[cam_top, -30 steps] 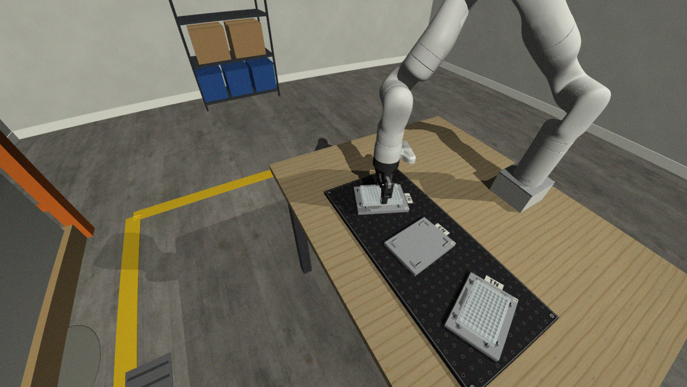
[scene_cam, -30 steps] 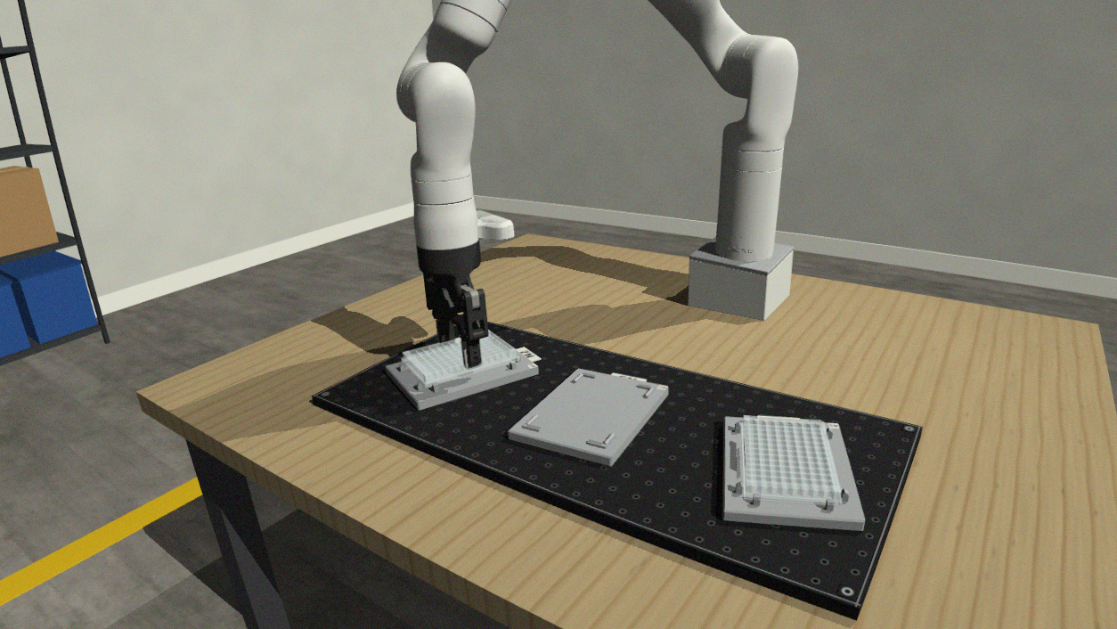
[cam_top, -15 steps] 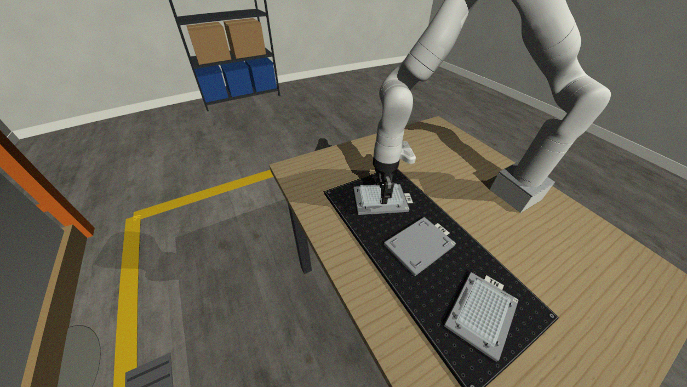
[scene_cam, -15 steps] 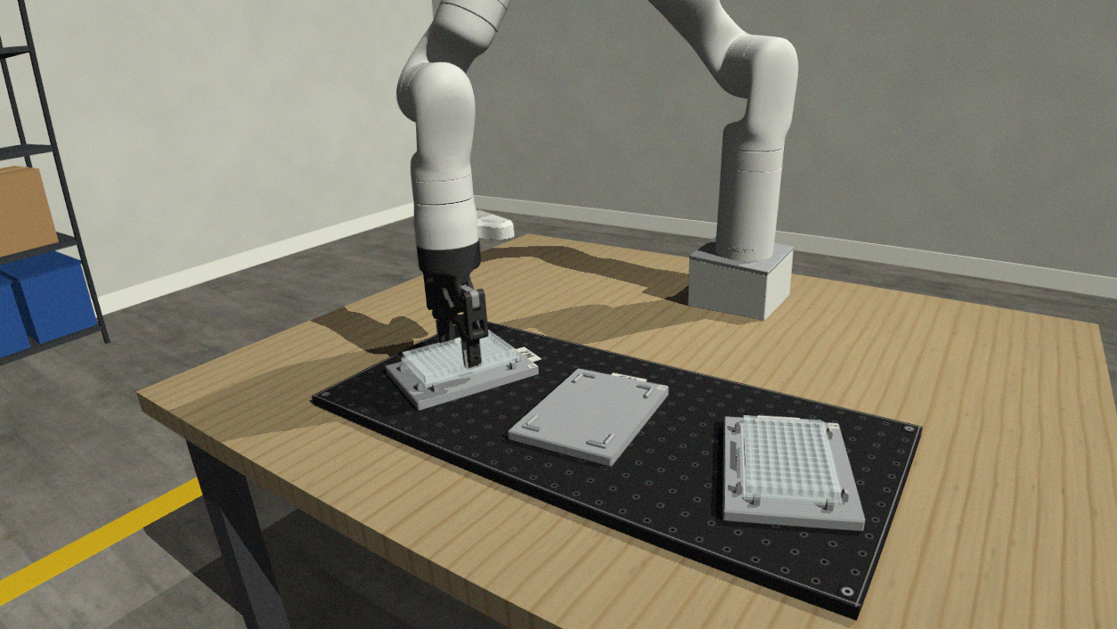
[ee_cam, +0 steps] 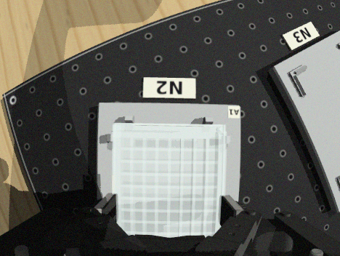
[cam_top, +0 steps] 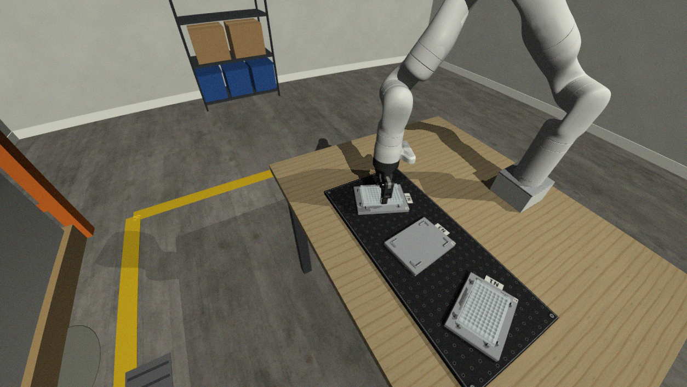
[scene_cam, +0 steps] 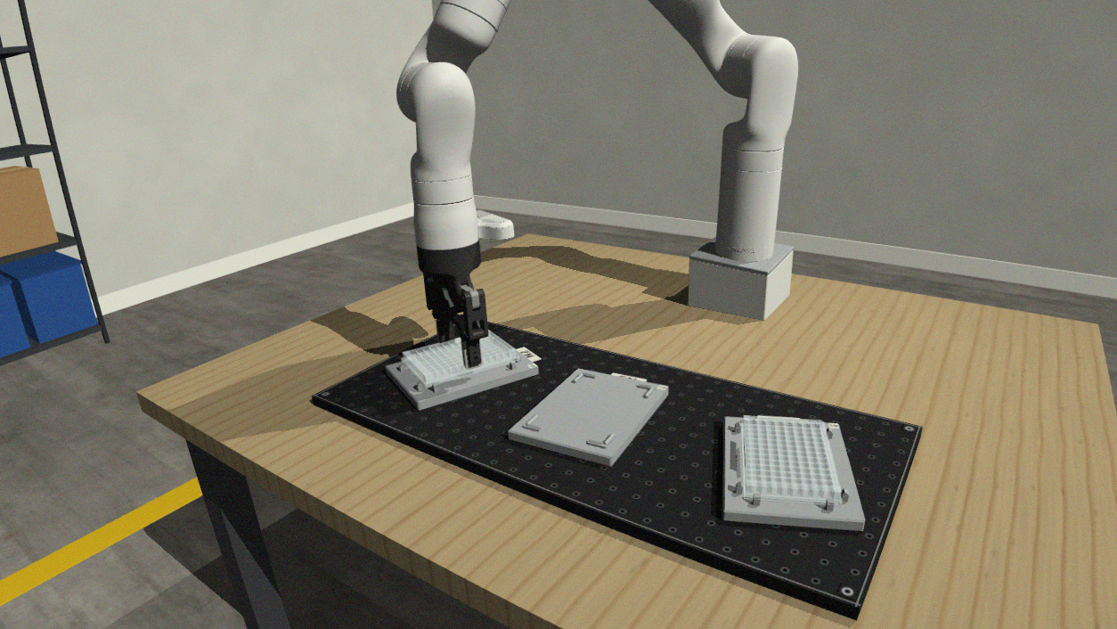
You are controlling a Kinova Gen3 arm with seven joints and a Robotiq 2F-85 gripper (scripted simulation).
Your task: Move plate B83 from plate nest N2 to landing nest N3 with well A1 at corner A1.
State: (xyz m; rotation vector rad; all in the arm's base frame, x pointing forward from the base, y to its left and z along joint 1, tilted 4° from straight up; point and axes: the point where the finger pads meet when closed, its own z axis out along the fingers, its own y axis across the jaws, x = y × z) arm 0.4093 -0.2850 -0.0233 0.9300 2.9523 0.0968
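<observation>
Plate B83 point(cam_top: 370, 193) point(scene_cam: 437, 361) point(ee_cam: 169, 171), a clear multi-well plate, is held level a little above plate nest N2 point(cam_top: 401, 207) point(scene_cam: 437, 398) point(ee_cam: 103, 118) at the far end of the black breadboard. My gripper point(cam_top: 382, 191) point(scene_cam: 459, 351) point(ee_cam: 168, 207) points straight down and is shut on the plate's two long sides. Landing nest N3 point(cam_top: 418, 245) point(scene_cam: 586, 413) point(ee_cam: 319, 103) is a bare grey pad with corner locators in the middle of the board. Plate B38 point(cam_top: 482, 312) point(scene_cam: 785, 461) sits in nest N1 point(cam_top: 480, 348) point(scene_cam: 789, 515) at the near end.
The black breadboard point(cam_top: 365, 240) point(scene_cam: 680, 484) point(ee_cam: 145, 45) lies on a wooden table point(cam_top: 600, 288) point(scene_cam: 976, 390). The arm's grey base block point(cam_top: 521, 192) point(scene_cam: 738, 281) stands behind the board. An A1 mark point(ee_cam: 234, 112) sits at N2's corner nearest N3.
</observation>
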